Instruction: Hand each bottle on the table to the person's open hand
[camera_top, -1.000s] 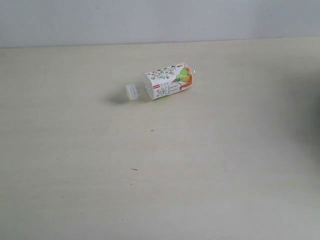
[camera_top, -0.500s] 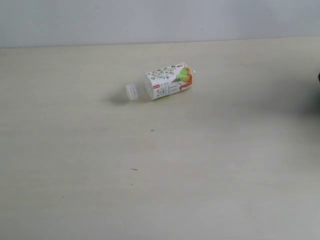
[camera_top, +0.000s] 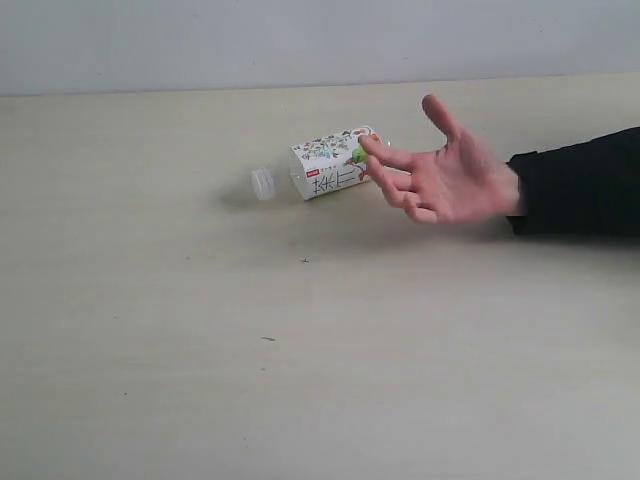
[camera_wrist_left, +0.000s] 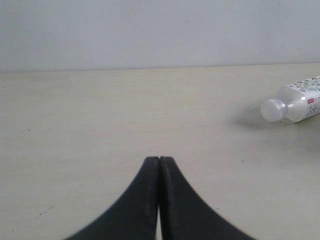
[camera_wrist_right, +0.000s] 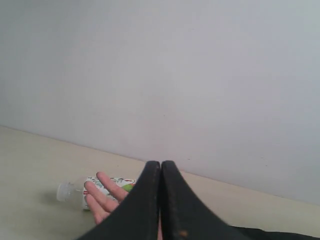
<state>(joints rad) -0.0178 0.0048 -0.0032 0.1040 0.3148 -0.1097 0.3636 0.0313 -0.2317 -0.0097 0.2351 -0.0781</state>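
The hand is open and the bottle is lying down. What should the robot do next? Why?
Probably open the left arm's jaws and reach for the small clear plastic bottle with the white fruit label. It lies on the pale beige table, both arms' jaws are shut and empty, and the person's open hand waits close by.

1. One bottle (camera_top: 330, 165) is lying in view, and it is wearing one pale cap (camera_top: 263, 183).
2. One open hand (camera_top: 450, 180) is showing, with one black sleeve (camera_top: 580, 195) showing behind it.
3. Two grippers are appearing, one in each wrist view: the left gripper (camera_wrist_left: 159, 161) and the right gripper (camera_wrist_right: 160, 165).
4. One table (camera_top: 150, 300) is filling the scene.
5. Two small dark specks (camera_top: 305, 260) are showing clearly on the tabletop in the exterior view.
6. One plain wall (camera_top: 300, 40) is standing behind.
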